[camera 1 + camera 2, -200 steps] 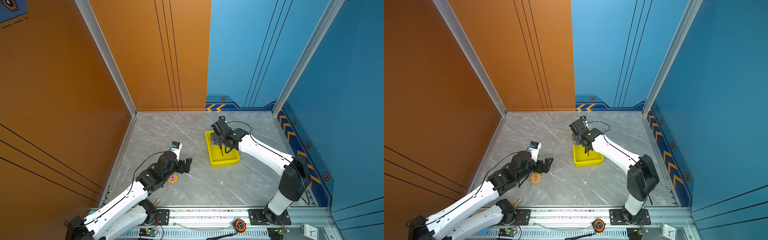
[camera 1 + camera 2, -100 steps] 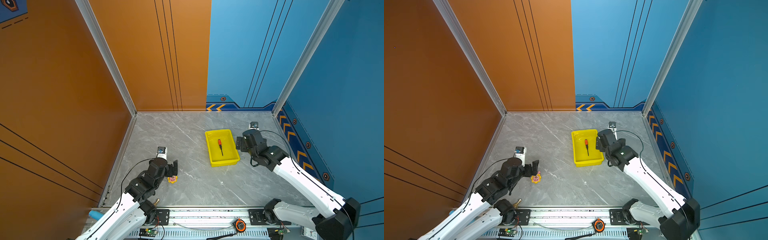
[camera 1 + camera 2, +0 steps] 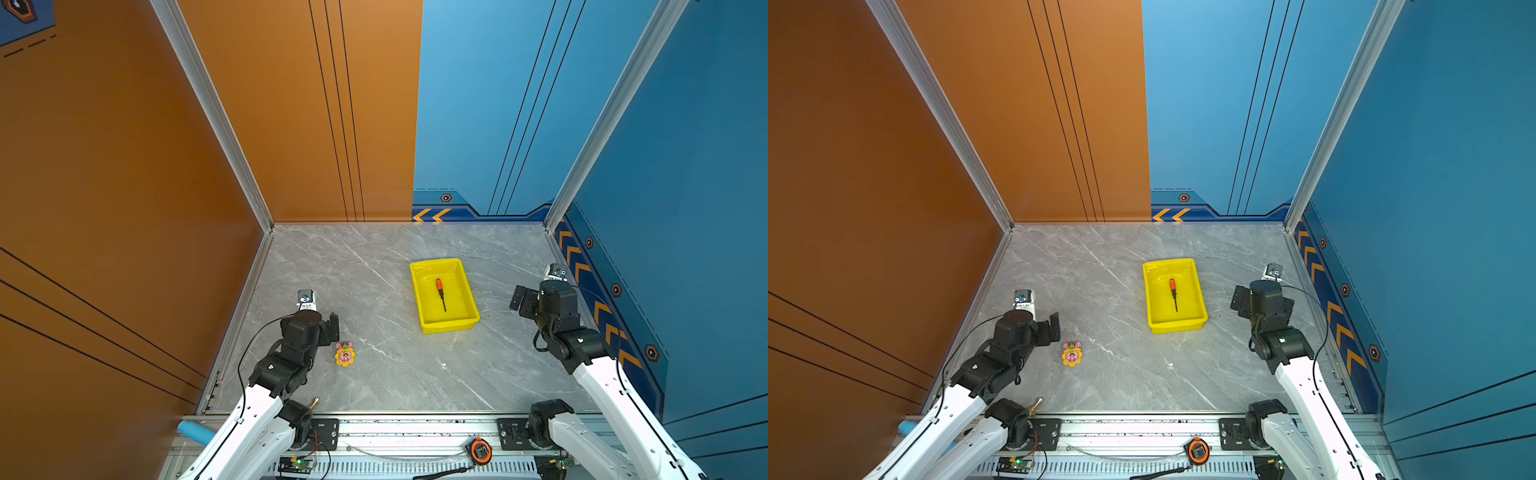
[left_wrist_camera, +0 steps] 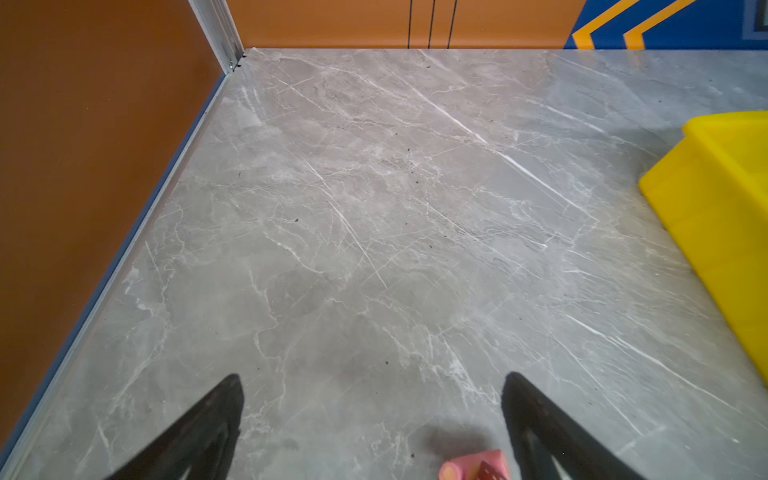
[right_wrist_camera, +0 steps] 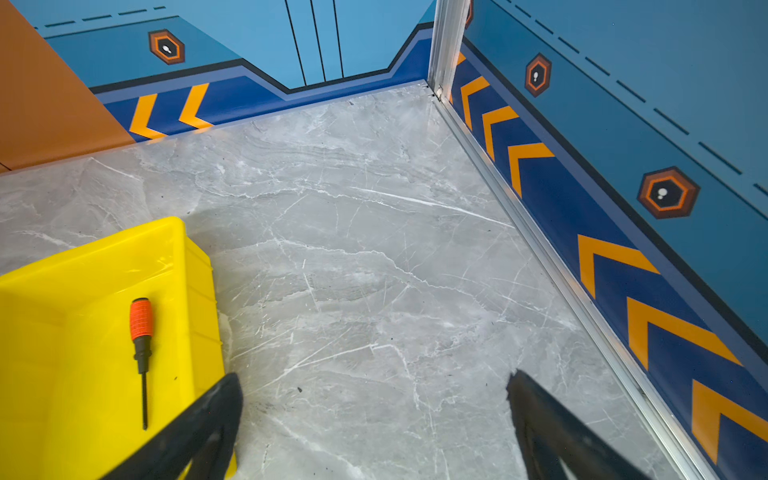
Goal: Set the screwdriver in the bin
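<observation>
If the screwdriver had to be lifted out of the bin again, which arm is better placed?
Probably right. The right gripper stands open beside the bin, with the screwdriver in its wrist view. The left gripper, open too, sees only the bin's outer wall.

From my console I see a grey marble-patterned floor (image 3: 395, 374) with pale veins, boxed by orange panels (image 3: 124, 166) from 8 to 12 o'clock and blue panels (image 3: 685, 166) from 12 to 4. Aluminium posts (image 3: 216, 116) mark the far corners. Orange chevrons (image 3: 1169, 215) line the blue skirting. Lighting is even.
</observation>
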{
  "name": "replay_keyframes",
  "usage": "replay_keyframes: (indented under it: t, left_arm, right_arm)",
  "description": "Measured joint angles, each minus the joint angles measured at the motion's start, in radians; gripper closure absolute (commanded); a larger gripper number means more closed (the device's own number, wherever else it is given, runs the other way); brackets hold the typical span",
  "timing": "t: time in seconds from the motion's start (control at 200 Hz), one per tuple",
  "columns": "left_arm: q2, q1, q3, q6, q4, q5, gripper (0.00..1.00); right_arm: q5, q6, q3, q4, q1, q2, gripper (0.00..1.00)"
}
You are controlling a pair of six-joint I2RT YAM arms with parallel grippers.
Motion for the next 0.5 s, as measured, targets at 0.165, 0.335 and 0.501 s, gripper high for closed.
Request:
replay_keyframes:
  t: [0.165, 0.335, 0.501]
  left_arm:
    - [0.086, 0.11, -0.062, 0.066, 0.131, 0.002, 0.02]
    - [0.12, 0.207, -0.127, 0.128, 0.274, 0.047, 0.02]
    - [0.14, 0.266, -0.181, 0.177, 0.408, 0.11, 0.02]
  right_arm:
    - [-0.006, -0.019, -0.106, 0.087, -0.066, 0.026, 0.0]
    - [-0.052, -0.031, -0.198, 0.213, -0.111, 0.053, 0.0]
    - [-0.082, -0.081, -0.284, 0.359, -0.159, 0.053, 0.0]
